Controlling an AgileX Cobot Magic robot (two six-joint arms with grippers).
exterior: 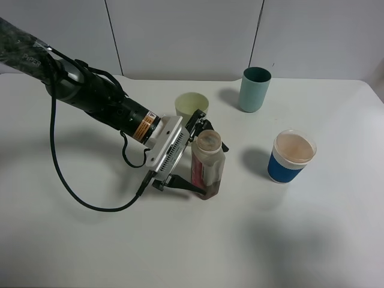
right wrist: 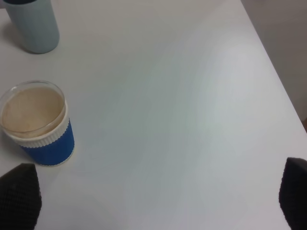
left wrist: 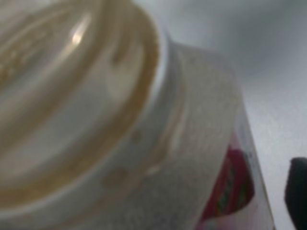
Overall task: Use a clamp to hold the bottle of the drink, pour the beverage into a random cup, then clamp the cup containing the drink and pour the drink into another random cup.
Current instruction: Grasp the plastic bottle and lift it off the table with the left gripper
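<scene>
The clear drink bottle (exterior: 209,162) with a red label stands uncapped on the white table (exterior: 90,240), a little brown liquid at its bottom. My left gripper (exterior: 204,157) is open, with one finger on each side of the bottle. In the left wrist view the bottle's mouth (left wrist: 96,96) fills the frame, and one dark fingertip (left wrist: 298,191) stands apart from it. The blue-sleeved clear cup (exterior: 291,156) holds beige drink; it also shows in the right wrist view (right wrist: 38,122). My right gripper (right wrist: 156,201) is open and empty, and is out of the exterior high view.
A pale yellow cup (exterior: 191,106) stands just behind the left gripper. A teal cup (exterior: 255,89) stands at the back, also in the right wrist view (right wrist: 32,24). The table's right edge (right wrist: 283,81) runs close to the right gripper.
</scene>
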